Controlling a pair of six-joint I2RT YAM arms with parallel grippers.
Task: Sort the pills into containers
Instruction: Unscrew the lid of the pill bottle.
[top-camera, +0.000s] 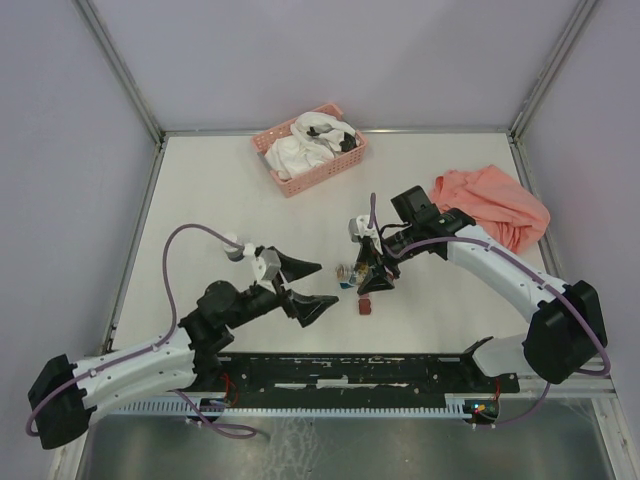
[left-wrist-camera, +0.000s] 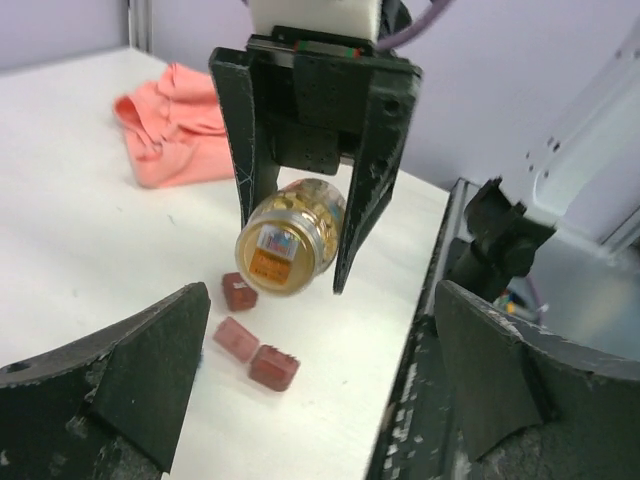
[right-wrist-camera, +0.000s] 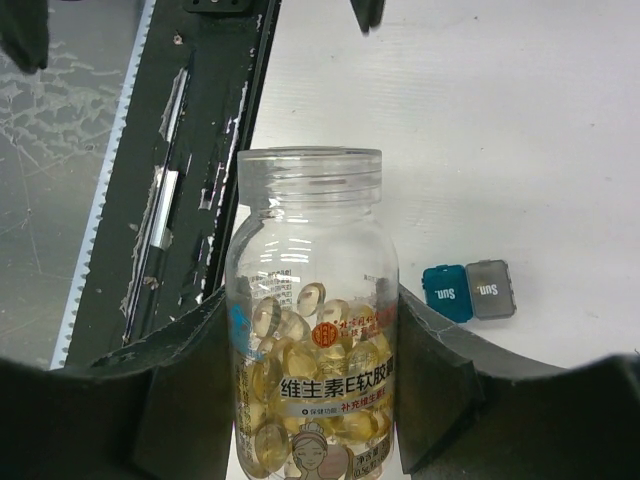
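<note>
The right gripper (left-wrist-camera: 295, 255) clamps a clear, uncapped jar (right-wrist-camera: 312, 330) half full of golden softgel pills (right-wrist-camera: 300, 360). Its label reads 维生素E软胶囊. Beside the jar lie a teal box (right-wrist-camera: 446, 292) and a grey box (right-wrist-camera: 491, 289), each stamped "Sun." Dark red boxes (left-wrist-camera: 237, 338), seemingly three, sit just below the jar. The left gripper (top-camera: 325, 283) gapes wide, facing the jar.

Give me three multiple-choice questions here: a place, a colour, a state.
1. Where is the jar? A in the left gripper; B in the right gripper; C standing free.
2. Marked Sun. are: A two black boxes; B two yellow boxes; C the teal box and the grey box.
3. The left gripper is: A open and empty; B shut on a box; C shut on the jar.
Answers: B, it clamps the jar in both wrist views; C, shown in the right wrist view; A, its jaws stand apart, nothing between.
</note>
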